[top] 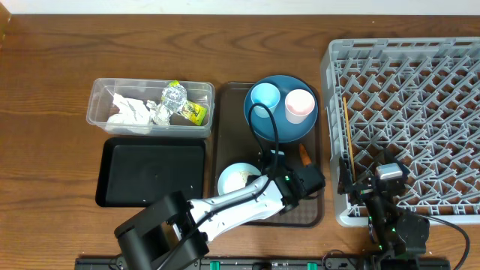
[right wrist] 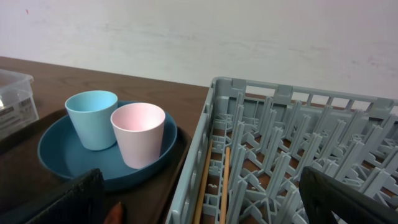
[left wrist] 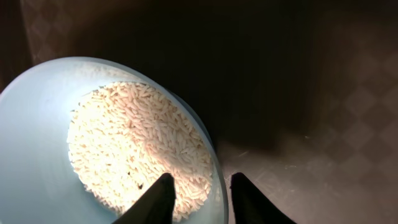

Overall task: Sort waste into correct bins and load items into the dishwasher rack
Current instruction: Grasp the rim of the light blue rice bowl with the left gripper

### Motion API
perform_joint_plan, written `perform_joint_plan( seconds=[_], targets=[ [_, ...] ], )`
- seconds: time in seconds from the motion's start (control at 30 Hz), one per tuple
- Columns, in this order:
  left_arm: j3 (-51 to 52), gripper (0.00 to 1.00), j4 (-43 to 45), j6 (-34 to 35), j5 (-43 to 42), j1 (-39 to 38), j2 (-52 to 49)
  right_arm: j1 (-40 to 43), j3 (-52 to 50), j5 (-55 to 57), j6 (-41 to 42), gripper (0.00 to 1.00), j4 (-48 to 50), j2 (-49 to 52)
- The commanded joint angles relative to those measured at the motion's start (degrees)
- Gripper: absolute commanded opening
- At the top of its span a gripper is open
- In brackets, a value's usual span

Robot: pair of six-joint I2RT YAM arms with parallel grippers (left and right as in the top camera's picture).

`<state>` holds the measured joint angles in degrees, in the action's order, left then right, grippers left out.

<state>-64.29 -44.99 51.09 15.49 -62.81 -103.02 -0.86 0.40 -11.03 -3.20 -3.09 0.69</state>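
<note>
The pale-blue bowl (top: 238, 180) (left wrist: 37, 143) sits on the brown serving tray (top: 225, 124), holding loose white rice (left wrist: 137, 137). My left gripper (top: 264, 178) (left wrist: 202, 176) straddles the bowl's right rim. One finger rests over the rice and the other stands outside against the rim, with a gap still showing inside. The dark blue plate (top: 277, 129) (right wrist: 62, 152) carries the light blue cup (top: 264, 96) (right wrist: 92, 118) and the pink cup (top: 299, 105) (right wrist: 138, 134). My right gripper (top: 373, 186) (right wrist: 214, 205) hangs wide open and empty over the left wall of the dishwasher rack (top: 330, 127) (right wrist: 205, 143).
The clear tub (top: 97, 109) holds white napkins (top: 131, 111), foil (top: 172, 94) and a yellow-green wrapper (top: 193, 112). The black tray (top: 150, 172) lies in front of it. An orange carrot (top: 304, 155) lies on the serving tray. Wooden chopsticks (top: 346, 142) (right wrist: 217, 180) lie in the rack.
</note>
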Motion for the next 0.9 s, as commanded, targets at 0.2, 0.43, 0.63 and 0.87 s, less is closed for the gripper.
perform_joint_plan(
  seconds=[0.2,0.43,0.63,0.87],
  targets=[
    [0.5,0.27,0.2,0.3,1.7,0.0,-0.7,-0.3,-0.1,0.1,-0.5,0.99,-0.2,-0.3],
    [0.6,0.23,0.2,0.3,1.5,0.0,-0.7,-0.3,-0.1,0.1,-0.5,0.99,-0.2,-0.3],
    [0.7,0.19,-0.2,0.2,0.0,0.0,-0.7,-0.3,-0.1,0.1,-0.5,0.99,-0.2,-0.3],
    [0.7,0.14,-1.2,0.2,0.0,0.0,-0.7,-0.3,-0.1,0.1,-0.5,0.99,-0.2,-0.3]
  ],
)
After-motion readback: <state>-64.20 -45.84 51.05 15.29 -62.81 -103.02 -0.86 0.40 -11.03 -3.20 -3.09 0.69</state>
